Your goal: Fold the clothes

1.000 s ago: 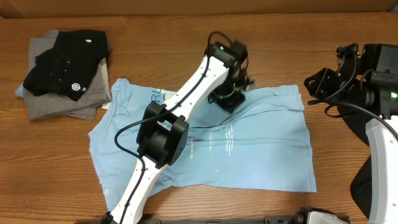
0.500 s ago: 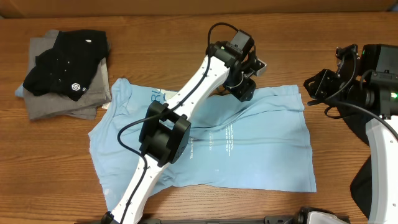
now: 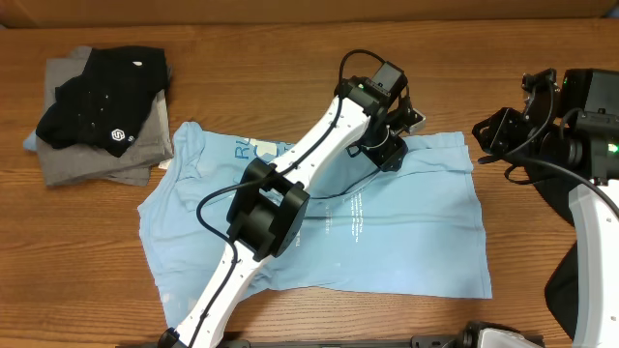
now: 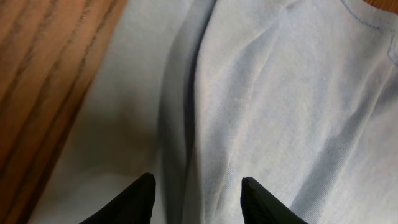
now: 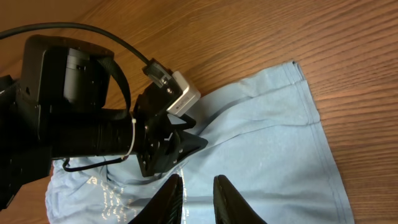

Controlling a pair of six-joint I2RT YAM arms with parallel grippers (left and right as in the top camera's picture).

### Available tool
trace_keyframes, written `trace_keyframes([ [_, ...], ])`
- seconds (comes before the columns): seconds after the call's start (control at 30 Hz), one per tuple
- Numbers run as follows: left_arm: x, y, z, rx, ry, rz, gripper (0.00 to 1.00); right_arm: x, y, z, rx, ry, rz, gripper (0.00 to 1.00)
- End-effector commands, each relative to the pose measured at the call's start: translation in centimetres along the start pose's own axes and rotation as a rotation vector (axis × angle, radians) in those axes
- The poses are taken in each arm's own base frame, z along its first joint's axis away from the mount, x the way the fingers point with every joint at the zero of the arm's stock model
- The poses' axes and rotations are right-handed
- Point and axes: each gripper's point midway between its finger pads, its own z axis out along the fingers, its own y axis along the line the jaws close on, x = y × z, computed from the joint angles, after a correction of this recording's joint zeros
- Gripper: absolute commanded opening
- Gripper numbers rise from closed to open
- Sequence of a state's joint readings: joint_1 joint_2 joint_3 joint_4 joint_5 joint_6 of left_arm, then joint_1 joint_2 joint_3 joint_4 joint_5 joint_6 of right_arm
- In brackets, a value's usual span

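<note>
Bearing white lettering (image 3: 358, 206), light blue T-shirt (image 3: 426, 237)

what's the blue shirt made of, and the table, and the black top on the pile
Light blue T-shirt: thin matte knit cloth, probably cotton jersey; it lies in soft creases with stitched hems.
Table: wood or wood-look laminate; brown grain lines, slight sheen.
Black shirt: soft matte fabric, crumpled; fibre unclear.
</note>
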State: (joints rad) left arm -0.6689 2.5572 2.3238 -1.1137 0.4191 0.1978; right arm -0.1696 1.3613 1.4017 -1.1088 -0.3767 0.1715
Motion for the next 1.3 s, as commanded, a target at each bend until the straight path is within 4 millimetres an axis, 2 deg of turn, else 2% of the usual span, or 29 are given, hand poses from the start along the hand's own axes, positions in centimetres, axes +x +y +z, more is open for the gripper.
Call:
trace_keyframes([
  [0.0, 0.6, 0.0, 1.4, 0.015, 0.028, 0.024, 0.45, -0.6, 0.3, -0.8, 0.003, -0.032, -0.019, 0.2],
  [0.03, 0.7, 0.0, 1.5, 0.017, 0.032, 0.021, 0.4, -0.6, 0.3, -0.8, 0.003, -0.032, -0.019, 0.2],
  [0.1, 0.9, 0.1, 1.6, 0.018, 0.037, 0.019, 0.2, -0.6, 0.3, -0.8, 0.003, -0.032, -0.019, 0.2],
  [0.13, 0.8, -0.1, 1.6, 0.026, 0.035, 0.018, 0.13, -0.6, 0.3, -0.8, 0.003, -0.032, -0.019, 0.2],
  [0.2, 0.6, -0.8, 1.4, 0.062, 0.022, 0.02, 0.04, -0.6, 0.3, -0.8, 0.003, -0.032, -0.019, 0.2],
  [0.47, 1.7, -3.4, -0.1, 0.175, 0.075, -0.021, 0.04, -0.6, 0.0, -0.8, 0.018, -0.031, -0.021, 0.2],
  [0.63, 3.1, -4.8, 0.3, 0.189, 0.138, 0.004, 0.04, -0.6, 0.0, -0.8, 0.019, -0.031, -0.02, 0.2],
  [0.83, 4.5, -7.5, 1.5, 0.152, 0.223, 0.08, 0.09, -0.6, -0.2, -0.8, 0.03, -0.033, -0.02, 0.2],
  [0.87, 4.7, -7.6, 1.7, 0.135, 0.235, 0.09, 0.14, -0.6, -0.2, -0.8, 0.03, -0.033, -0.02, 0.2],
  [0.93, 4.9, -7.6, 1.8, 0.092, 0.249, 0.11, 0.36, -0.6, -0.2, -0.8, 0.03, -0.033, -0.02, 0.2],
  [0.97, 4.8, -7.3, 1.8, 0.065, 0.252, 0.117, 0.51, -0.6, -0.2, -0.8, 0.03, -0.033, -0.02, 0.2],
  [1.0, 4.6, -7.0, 1.6, 0.042, 0.248, 0.113, 0.57, -0.6, -0.2, -0.8, 0.03, -0.033, -0.02, 0.2],
  [1.1, 3.1, -6.7, 0.7, 0.028, 0.197, 0.097, 0.6, -0.7, -0.4, -0.8, 0.041, -0.036, -0.02, 0.21],
  [1.27, -1.6, -6.0, -1.6, 0.015, 0.016, 0.118, 0.45, -1.0, -1.3, -0.9, 0.094, -0.054, 0.032, 0.21],
])
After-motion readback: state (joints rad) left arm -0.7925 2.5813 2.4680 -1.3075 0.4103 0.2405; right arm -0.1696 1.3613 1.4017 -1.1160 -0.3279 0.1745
